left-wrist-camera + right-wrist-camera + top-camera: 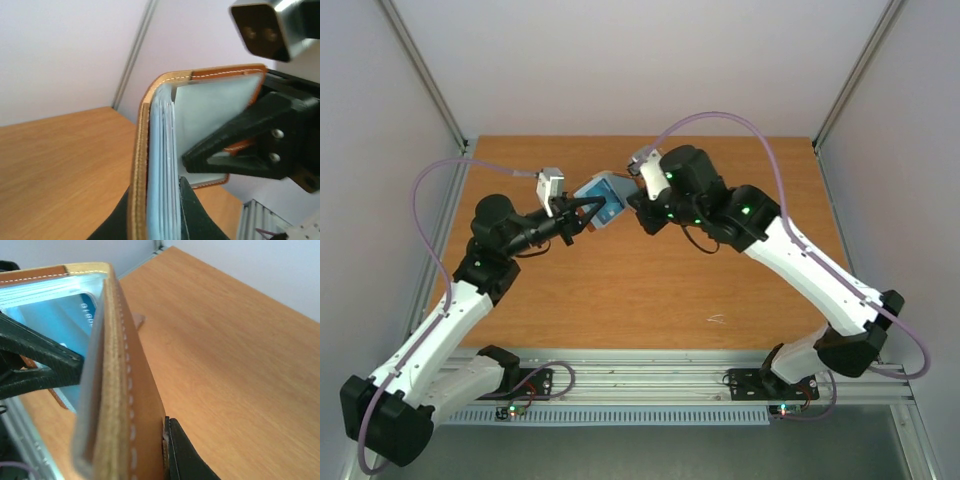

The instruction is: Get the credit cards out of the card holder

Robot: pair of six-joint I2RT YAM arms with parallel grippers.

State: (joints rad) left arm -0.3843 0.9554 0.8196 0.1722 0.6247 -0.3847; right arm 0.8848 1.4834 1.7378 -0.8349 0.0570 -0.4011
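Observation:
The card holder (603, 200), brown leather outside and pale blue-grey inside, is held open in the air above the far middle of the table. My left gripper (586, 216) is shut on one flap; in the left wrist view its fingers (192, 215) pinch the stacked pockets (161, 170). My right gripper (632, 203) is shut on the other flap (136, 405), with one finger (186, 455) against the leather. A blue card (60, 315) with white digits sits in a pocket of the left-held flap. The black and red cards are hidden.
The wooden table (650, 290) lies below the holder. White enclosure walls and metal frame posts (425, 75) stand around it. The arm bases sit on a rail (640, 385) at the near edge. Cables loop from both wrists.

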